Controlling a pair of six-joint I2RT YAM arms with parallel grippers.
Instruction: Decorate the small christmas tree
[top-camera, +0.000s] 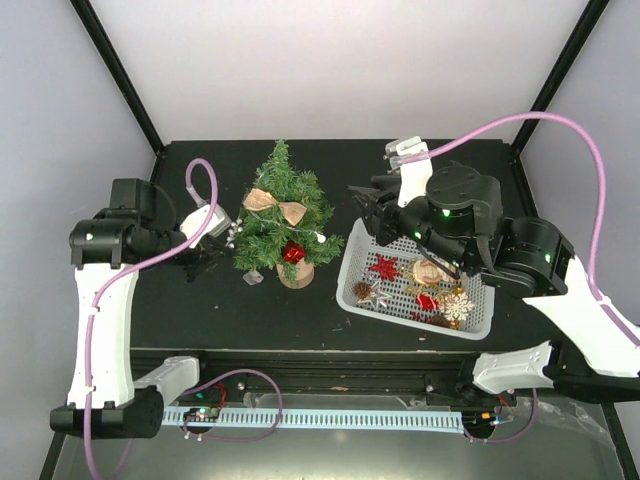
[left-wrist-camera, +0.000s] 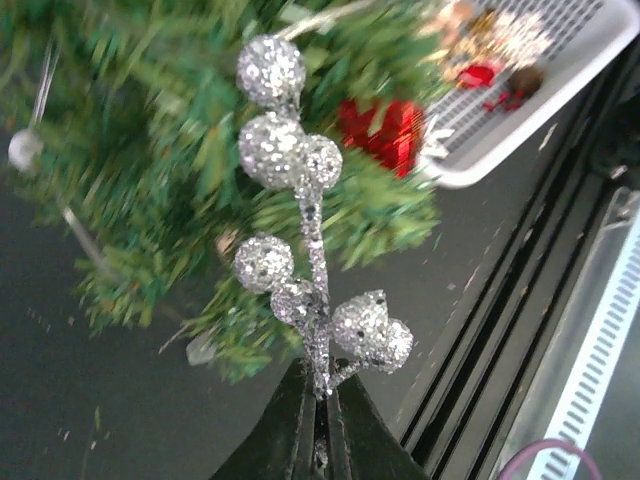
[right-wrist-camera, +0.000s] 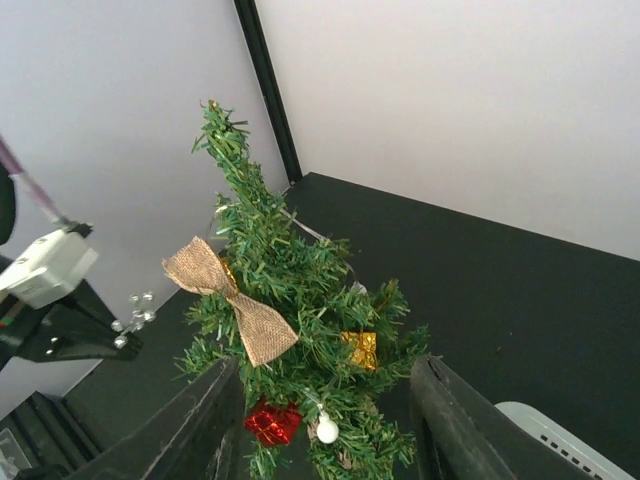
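Left wrist view: left gripper (left-wrist-camera: 320, 385) clamped tight on the stem of a silver berry sprig (left-wrist-camera: 312, 250)

The sprig stood upright from the closed jaws, its glittery berries right up against the left-side branches of the small christmas tree (top-camera: 285, 215); whether they touched could not be told. The right gripper (right-wrist-camera: 325, 372) hung with its jaws well apart and nothing between them, just right of the tree and over the far left corner of a white basket (top-camera: 352, 270) of ornaments. The tree stood upright on the black table (top-camera: 200, 310) between the two arms, beside the basket, carrying a burlap bow (right-wrist-camera: 235, 300), a red gift box (right-wrist-camera: 270, 422), a gold box (right-wrist-camera: 360, 348) and a white bead (right-wrist-camera: 327, 430)
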